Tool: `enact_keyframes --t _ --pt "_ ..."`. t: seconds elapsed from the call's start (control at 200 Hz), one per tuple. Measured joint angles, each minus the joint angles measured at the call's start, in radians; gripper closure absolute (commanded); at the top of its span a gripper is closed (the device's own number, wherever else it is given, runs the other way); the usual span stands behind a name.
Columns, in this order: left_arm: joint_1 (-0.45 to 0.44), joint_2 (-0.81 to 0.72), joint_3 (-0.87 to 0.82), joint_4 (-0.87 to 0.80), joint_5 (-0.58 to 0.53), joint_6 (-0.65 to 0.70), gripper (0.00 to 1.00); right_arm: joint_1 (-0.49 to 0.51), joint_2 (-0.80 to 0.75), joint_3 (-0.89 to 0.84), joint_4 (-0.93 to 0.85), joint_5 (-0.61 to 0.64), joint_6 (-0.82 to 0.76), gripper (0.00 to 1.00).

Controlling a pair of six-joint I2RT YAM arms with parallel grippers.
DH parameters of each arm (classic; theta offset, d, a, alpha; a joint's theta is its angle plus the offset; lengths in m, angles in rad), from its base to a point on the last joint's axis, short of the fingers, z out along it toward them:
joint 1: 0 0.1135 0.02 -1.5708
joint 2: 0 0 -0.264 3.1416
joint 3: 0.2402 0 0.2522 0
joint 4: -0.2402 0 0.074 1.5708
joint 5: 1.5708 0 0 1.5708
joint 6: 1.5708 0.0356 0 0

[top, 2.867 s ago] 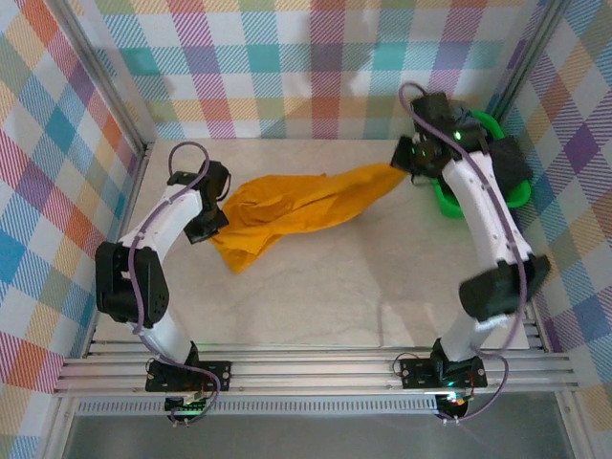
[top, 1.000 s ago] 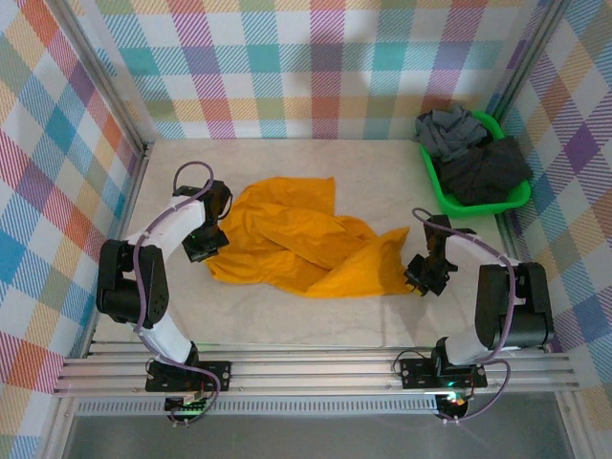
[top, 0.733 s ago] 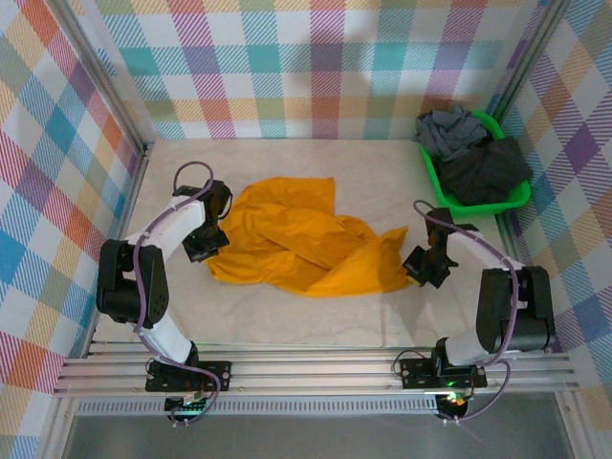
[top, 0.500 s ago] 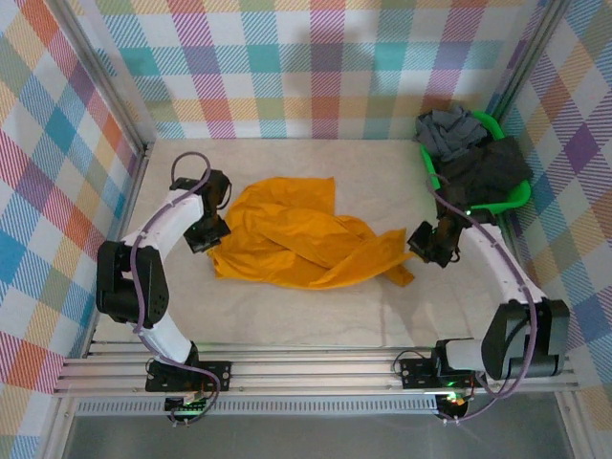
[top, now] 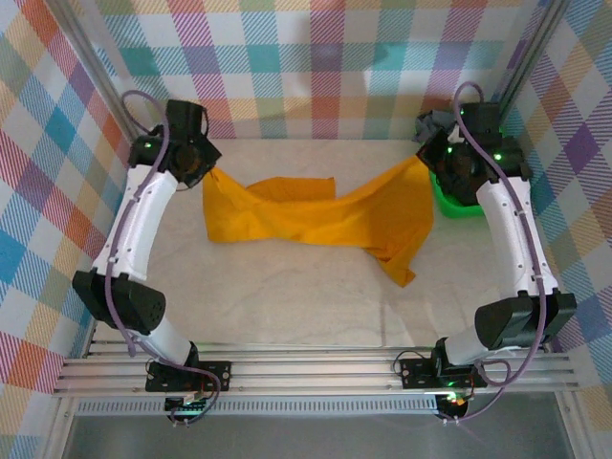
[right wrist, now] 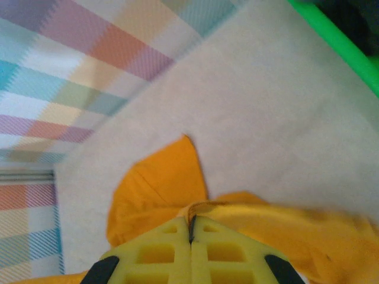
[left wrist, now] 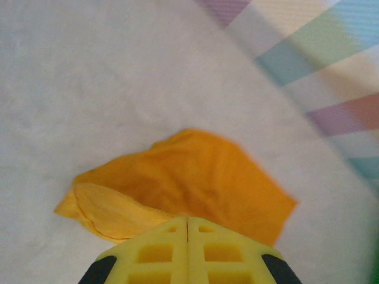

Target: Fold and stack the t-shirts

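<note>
Checked walls enclose a pale table (top: 287, 306). The orange t-shirt (top: 316, 215), crumpled on it a second ago, now hangs stretched between both raised arms, probably being spread out for folding. The left gripper (top: 204, 172) and right gripper (top: 427, 161) each clench a shirt edge with jaws pressed together, the right beside the green basket (top: 457, 207).

Left gripper (left wrist: 188, 222): yellow fingers at bottom centre, pressed flat together along one thin seam, pinching cloth.
Mustard-orange t-shirt (left wrist: 201, 177): runs out from the fingertips, spreading left and right; a paler hemmed edge curls at its left end.
Counter (left wrist: 89, 77): pale, mottled, beneath the cloth.
Checked wall (left wrist: 331, 65): pastel plaid, upper right, blurred.
</note>
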Motion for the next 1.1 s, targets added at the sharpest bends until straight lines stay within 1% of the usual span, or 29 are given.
enact_keyframes --t 0.12,0.225,0.44,0.515,0.595,0.72,0.82,0.95,1.1 --pt "0.0 -0.083 0.021 0.06 -0.013 -0.01 1.0 0.0 -0.014 0.023 0.091 -0.018 0.0 1.0" --pt "0.0 -0.193 0.008 0.119 -0.04 -0.014 1.0 0.0 -0.064 0.012 0.161 -0.029 -0.001 1.0" --pt "0.002 -0.46 -0.031 0.237 -0.129 -0.015 1.0 -0.002 -0.307 -0.061 0.265 -0.034 -0.003 1.0" --pt "0.004 -0.509 -0.018 0.261 -0.161 -0.014 1.0 -0.005 -0.385 -0.067 0.285 -0.034 -0.003 1.0" --pt "0.004 -0.526 0.031 0.277 -0.18 -0.009 1.0 -0.007 -0.428 -0.06 0.301 -0.035 -0.003 1.0" --pt "0.004 -0.479 0.125 0.308 -0.186 -0.004 1.0 -0.007 -0.417 -0.031 0.339 -0.052 0.001 1.0" --pt "0.004 -0.386 0.179 0.309 -0.185 -0.004 1.0 -0.007 -0.341 -0.022 0.365 -0.078 0.009 1.0" --pt "0.017 -0.207 0.24 0.304 -0.159 -0.003 1.0 -0.007 -0.158 0.016 0.404 -0.14 0.028 1.0" --pt "0.063 0.061 0.307 0.276 -0.072 -0.013 1.0 -0.008 0.077 0.048 0.446 -0.213 0.06 1.0"
